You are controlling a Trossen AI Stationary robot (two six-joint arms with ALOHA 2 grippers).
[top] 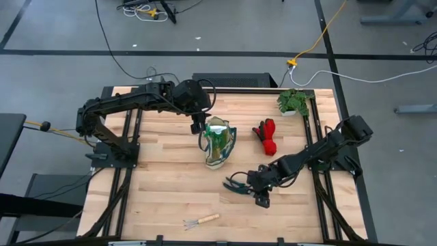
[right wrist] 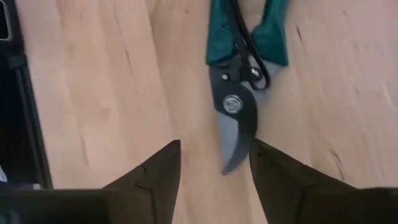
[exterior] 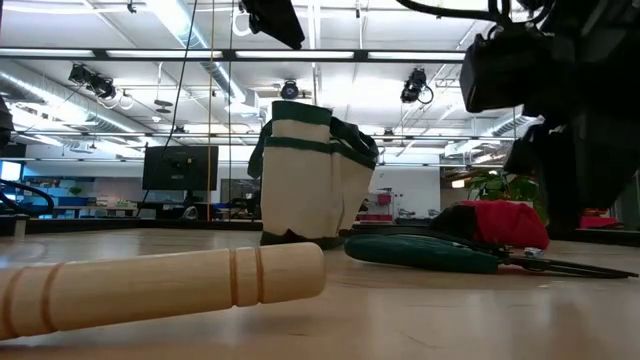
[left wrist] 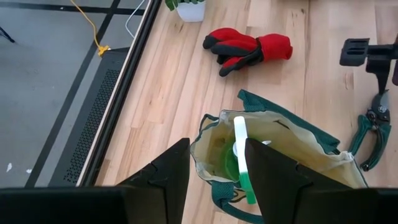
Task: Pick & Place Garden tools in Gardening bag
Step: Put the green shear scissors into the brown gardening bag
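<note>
My R gripper (right wrist: pixel 213 163) low over pruning shears (right wrist: pixel 239 93), fingers apart, nothing held. L gripper (left wrist: pixel 216 163) above bag (left wrist: pixel 273 146), open, empty.

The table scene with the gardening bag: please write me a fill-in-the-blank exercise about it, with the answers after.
1. The green spray bottle stands inside the ____.
2. The right gripper hovers with open fingers over the blade of the pruning ____.
3. The gloves lying beside the bag are black and ____.
4. The hand rake near the table's front edge has a handle made of ____.

Answers: bag; shears; red; wood
</note>
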